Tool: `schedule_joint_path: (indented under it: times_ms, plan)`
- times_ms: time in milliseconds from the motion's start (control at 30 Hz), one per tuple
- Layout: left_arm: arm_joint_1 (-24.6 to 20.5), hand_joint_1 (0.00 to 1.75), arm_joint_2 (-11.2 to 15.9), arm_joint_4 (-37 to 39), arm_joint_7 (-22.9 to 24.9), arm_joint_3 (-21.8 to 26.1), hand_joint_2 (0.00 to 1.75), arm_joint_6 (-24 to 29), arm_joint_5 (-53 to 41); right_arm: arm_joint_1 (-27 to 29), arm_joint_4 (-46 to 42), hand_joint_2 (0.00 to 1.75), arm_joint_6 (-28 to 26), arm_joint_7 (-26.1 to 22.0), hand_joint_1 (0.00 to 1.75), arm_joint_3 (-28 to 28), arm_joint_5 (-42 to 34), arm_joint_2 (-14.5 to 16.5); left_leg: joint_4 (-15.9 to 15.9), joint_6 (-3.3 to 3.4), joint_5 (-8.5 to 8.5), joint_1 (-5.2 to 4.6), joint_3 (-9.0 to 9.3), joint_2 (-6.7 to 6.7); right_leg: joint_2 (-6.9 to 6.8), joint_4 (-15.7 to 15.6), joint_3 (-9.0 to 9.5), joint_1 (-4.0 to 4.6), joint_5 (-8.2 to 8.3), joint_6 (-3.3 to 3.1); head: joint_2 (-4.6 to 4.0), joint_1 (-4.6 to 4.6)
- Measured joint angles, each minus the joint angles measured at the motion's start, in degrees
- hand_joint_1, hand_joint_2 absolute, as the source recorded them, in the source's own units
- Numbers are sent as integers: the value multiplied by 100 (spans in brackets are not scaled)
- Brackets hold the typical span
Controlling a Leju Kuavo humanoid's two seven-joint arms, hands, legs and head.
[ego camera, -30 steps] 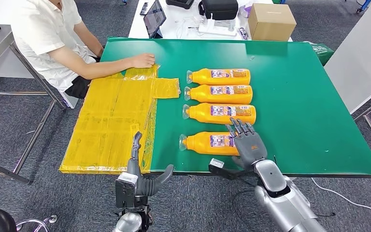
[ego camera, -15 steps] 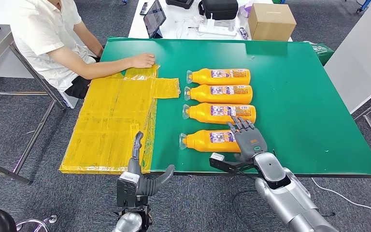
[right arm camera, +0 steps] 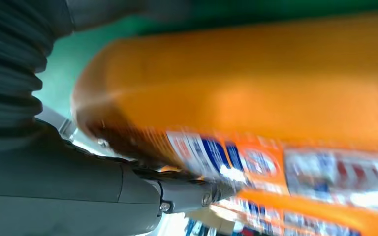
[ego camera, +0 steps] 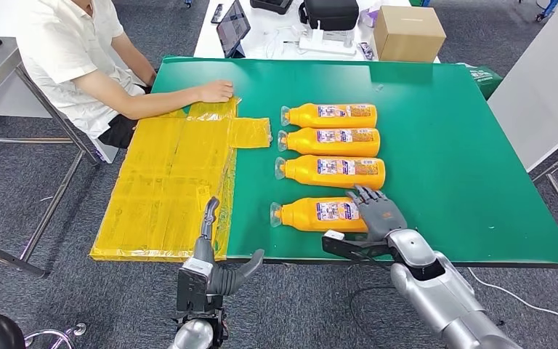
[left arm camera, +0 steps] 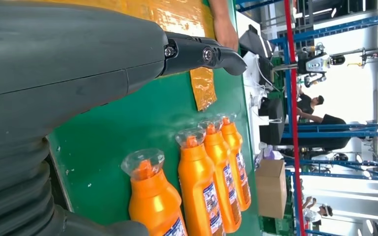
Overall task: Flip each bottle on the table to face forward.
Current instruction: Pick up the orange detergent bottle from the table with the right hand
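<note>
Four orange bottles are lying on their sides on the green table (ego camera: 465, 145), all in one column, clear caps pointing toward the yellow sheets. The far bottle (ego camera: 330, 115), the second bottle (ego camera: 330, 140) and the third bottle (ego camera: 332, 171) are sitting close together, each showing a white and blue label on top. The nearest bottle (ego camera: 316, 214) is lying a little apart from them, close to the table's front edge, label also up.

The right hand (ego camera: 379, 213) is resting over the base end of that nearest bottle, fingers draped across its top and curling down the far side, thumb reaching in low at the near side. It is starting to close around the bottle's base. From the right wrist camera the orange body and its blue-lettered label are showing large and blurred right against the hand.

The left hand (ego camera: 218, 273) is held up at the table's front edge, fingers apart, one finger pointing up, the thumb sticking out to the side, holding nothing.

Two yellow patches are lying on the table's left part: one big wrinkled yellow sheet (ego camera: 163, 189) and one small yellow square (ego camera: 250, 133) beside it. A seated person's hand (ego camera: 214, 91) is resting at the big sheet's far edge.

Beyond the green table, one closed cardboard box (ego camera: 407, 32) is standing on a white table; its contents are hidden.
</note>
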Motion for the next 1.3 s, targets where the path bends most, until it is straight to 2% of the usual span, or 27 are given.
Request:
schedule_joint_path:
  times_ms: [400,1067,1300]
  plan:
    - [36,0,14,-91,50,19,175,-67,-109,9,-7,175,115,-78,175,73,-588,-245,0,0,0,0,11,0,0,-2,9,-1,0,0,0,0]
    - [44,0,16,-118,55,22,175,-70,-119,43,-7,175,118,-106,175,56,-647,-273,0,0,-1,0,24,0,0,-3,22,-1,0,0,0,-1]
    - [44,0,16,-121,37,23,175,-90,-91,154,-4,175,29,-568,173,-169,-1376,-243,0,0,-1,0,25,0,0,-3,24,0,0,0,0,0]
